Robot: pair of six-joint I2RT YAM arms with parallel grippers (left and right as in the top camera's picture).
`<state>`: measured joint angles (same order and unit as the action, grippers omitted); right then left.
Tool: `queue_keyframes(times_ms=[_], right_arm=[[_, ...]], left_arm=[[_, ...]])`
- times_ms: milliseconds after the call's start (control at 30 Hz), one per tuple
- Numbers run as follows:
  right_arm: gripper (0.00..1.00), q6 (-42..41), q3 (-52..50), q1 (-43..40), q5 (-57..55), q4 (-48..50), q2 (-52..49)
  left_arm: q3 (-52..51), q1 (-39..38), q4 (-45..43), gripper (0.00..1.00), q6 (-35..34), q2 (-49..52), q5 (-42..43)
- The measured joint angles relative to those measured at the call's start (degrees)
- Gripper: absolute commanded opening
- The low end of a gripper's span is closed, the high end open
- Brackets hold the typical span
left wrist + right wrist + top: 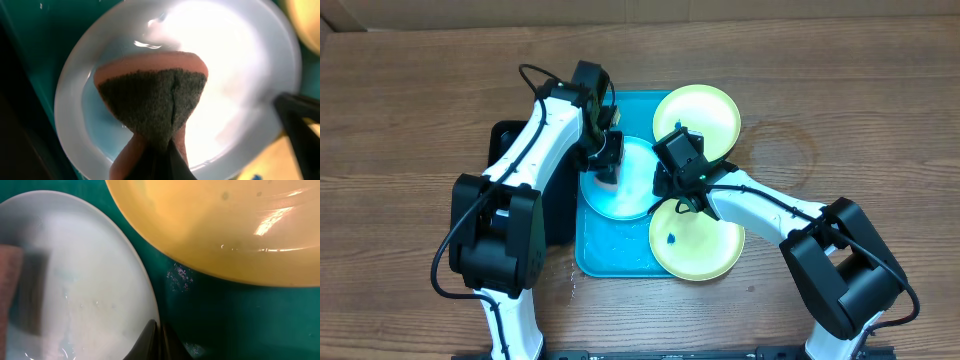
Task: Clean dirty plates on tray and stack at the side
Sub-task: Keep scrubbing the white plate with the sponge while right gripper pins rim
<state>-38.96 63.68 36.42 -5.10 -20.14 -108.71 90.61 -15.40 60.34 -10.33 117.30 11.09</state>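
Observation:
On the turquoise tray [615,262] lies a light cyan plate [638,192], wet and glossy. My left gripper [608,165] is shut on a pink sponge [150,95] with a dark scouring face, which it presses onto that cyan plate [240,75]. My right gripper [666,183] is shut on the plate's right rim; in the right wrist view the fingertips [159,337] pinch the edge of the cyan plate [90,270]. One pale yellow plate [698,113] rests at the tray's far right corner. Another yellow plate [700,245], with blue specks, sits at the near right.
A black tray [505,140] lies left of the turquoise tray, partly under my left arm. Wet streaks mark the tray floor [240,315]. Bare wooden table [840,110] surrounds everything.

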Motion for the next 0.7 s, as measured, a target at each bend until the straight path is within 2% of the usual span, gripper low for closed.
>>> queue_keyframes(times_ms=[433,500,700], right_arm=[[0.04,0.00,0.00,0.00,0.20,0.00,0.00],[0.04,0.00,0.00,0.00,0.20,-0.04,0.00],[0.04,-0.02,0.00,0.00,0.17,-0.04,-0.02]], left_arm=[[-11.47,0.02,-10.88,0.04,-5.75,-1.44,-1.57],[-11.54,0.02,-10.91,0.04,-5.53,-1.46,-0.50],[-11.41,0.00,-9.73,0.04,-2.73,-1.36,10.34]])
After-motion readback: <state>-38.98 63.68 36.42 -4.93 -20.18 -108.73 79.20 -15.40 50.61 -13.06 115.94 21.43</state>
